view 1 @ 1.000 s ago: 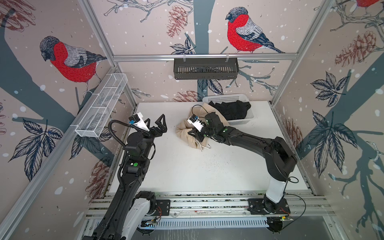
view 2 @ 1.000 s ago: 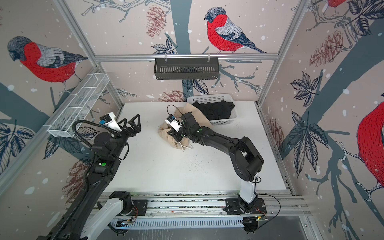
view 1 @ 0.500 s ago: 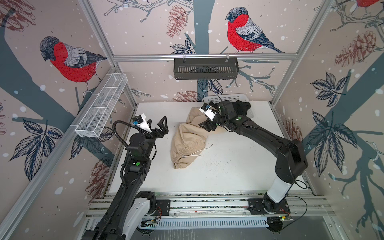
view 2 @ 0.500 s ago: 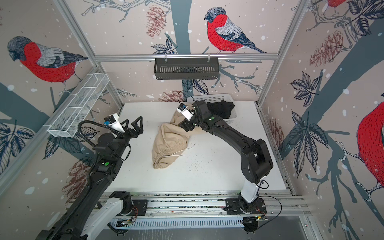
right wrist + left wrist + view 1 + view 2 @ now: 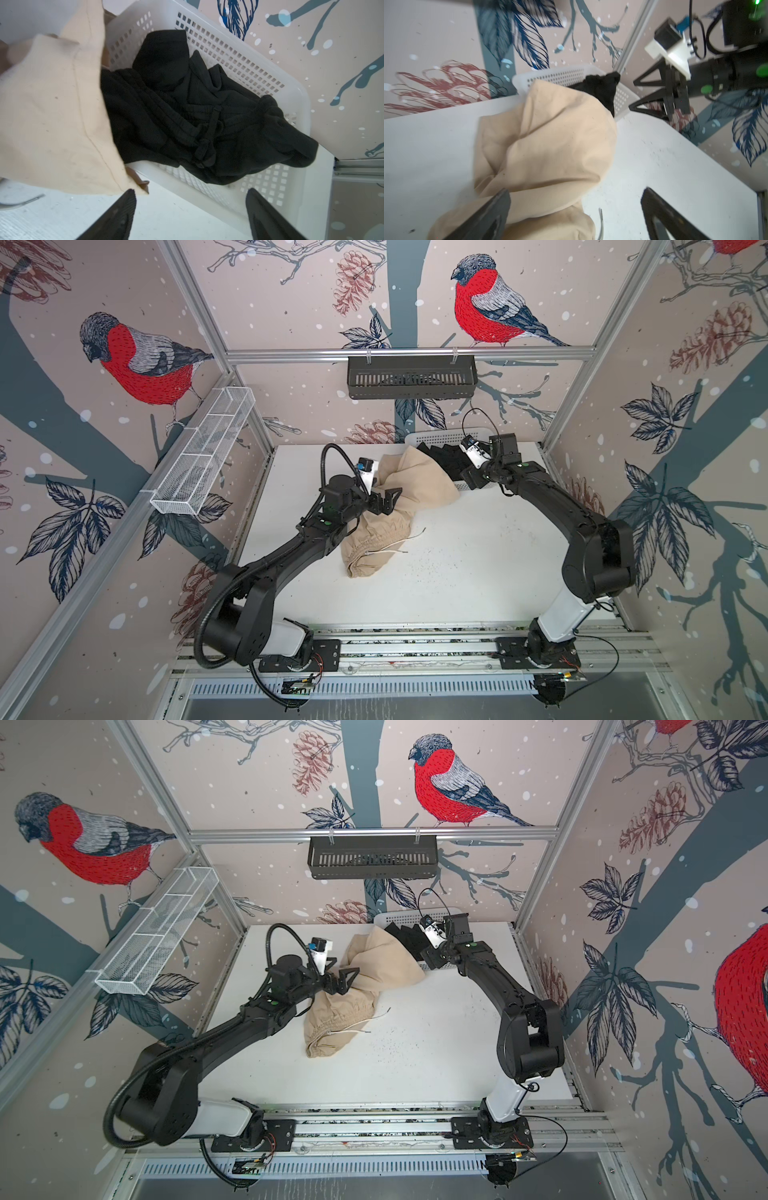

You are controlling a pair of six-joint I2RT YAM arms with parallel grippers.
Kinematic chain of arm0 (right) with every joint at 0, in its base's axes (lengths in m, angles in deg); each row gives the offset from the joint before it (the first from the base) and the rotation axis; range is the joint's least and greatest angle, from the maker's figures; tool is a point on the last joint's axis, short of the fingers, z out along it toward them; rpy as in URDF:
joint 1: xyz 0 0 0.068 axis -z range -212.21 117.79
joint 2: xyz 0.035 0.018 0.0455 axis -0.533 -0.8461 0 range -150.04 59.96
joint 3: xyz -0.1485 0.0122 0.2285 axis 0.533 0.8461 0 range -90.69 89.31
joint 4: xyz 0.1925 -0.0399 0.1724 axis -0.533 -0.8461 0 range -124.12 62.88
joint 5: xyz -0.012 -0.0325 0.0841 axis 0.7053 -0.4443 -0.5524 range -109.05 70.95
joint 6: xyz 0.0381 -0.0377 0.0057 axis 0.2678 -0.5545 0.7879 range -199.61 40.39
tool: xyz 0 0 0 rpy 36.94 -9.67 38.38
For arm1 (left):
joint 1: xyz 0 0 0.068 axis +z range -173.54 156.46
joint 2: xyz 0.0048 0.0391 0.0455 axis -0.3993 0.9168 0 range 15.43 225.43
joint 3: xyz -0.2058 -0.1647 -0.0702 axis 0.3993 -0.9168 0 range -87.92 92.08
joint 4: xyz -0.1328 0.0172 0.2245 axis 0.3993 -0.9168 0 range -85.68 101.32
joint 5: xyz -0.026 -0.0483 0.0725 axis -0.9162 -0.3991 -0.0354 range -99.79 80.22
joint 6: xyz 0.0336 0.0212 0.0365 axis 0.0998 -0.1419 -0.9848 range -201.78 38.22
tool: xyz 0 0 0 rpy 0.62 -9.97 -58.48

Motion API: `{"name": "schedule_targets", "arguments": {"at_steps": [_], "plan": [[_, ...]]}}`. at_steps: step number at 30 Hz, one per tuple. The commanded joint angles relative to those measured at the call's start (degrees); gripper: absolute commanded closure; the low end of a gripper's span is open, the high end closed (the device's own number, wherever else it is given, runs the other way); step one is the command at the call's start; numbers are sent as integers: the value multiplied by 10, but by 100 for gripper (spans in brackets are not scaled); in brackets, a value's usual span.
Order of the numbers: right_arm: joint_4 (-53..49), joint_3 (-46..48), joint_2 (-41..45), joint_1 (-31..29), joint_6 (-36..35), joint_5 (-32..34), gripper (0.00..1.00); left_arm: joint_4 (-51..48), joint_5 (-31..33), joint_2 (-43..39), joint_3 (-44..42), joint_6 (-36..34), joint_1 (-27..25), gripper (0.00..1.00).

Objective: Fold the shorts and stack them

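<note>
Early step by the look of it: nothing folded, nothing stacked, one pair out for flattening.

In both top views: tan shorts crumpled on the table, gathered waist toward the front, drawstring trailing beside it, one leg reaching back to lean on the basket. Black shorts bunched inside that basket. Left gripper just over the tan heap, jaws spread, grasping nothing. Right gripper at the basket's near wall, half hidden here.

From the left wrist: soft, puffed tan folds, no flat panel anywhere. Left fingers wide apart, one over the cloth, contact impossible to tell. Across the table, right gripper plainly splayed and empty.

From the right wrist: black shorts a dark tangle with a tied cord, one lobe spilling over the rim. Tan hem lying across the basket's corner. Right jaws apart, short of the near wall.

Next, probably: pinch the tan waist with the left, lift the leaning hem off the basket with the right, pull apart, lay flat. Calls for thin pinches; limp cloth likely to sag and refold.
</note>
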Motion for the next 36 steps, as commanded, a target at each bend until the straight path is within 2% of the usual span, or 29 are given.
{"name": "schedule_targets", "arguments": {"at_steps": [1, 8, 15, 21, 23, 25, 28, 30, 31, 36], "plan": [[-19, -20, -17, 16, -43, 26, 16, 38, -25, 51, 32, -65, -4, 2], [-30, -36, -47, 21, -85, -1, 14, -26, -31, 167, 122, -103, -14, 2], [-62, -78, -111, 17, -95, -20, 14, -32, -71, 221, 146, -99, -15, 2], [-69, -100, -140, 4, -97, -28, 15, -88, -58, 251, 175, -108, -22, 5], [-68, -101, -140, 2, -93, -29, 15, -96, -54, 250, 175, -108, -22, 13], [-67, -99, -132, 1, -89, -36, 16, -115, -52, 251, 178, -108, -22, 35], [-50, -86, -103, 1, -81, -53, 16, -152, -30, 252, 191, -92, -22, 58], [-34, -72, -81, 1, -73, -58, 16, -188, -47, 251, 203, -98, -22, 96], [-30, -66, -72, 1, -72, -60, 16, -208, -46, 249, 211, -97, -22, 100], [-44, -48, -35, 0, -69, -67, 14, -296, -17, 208, 220, -98, -21, 100]]}}
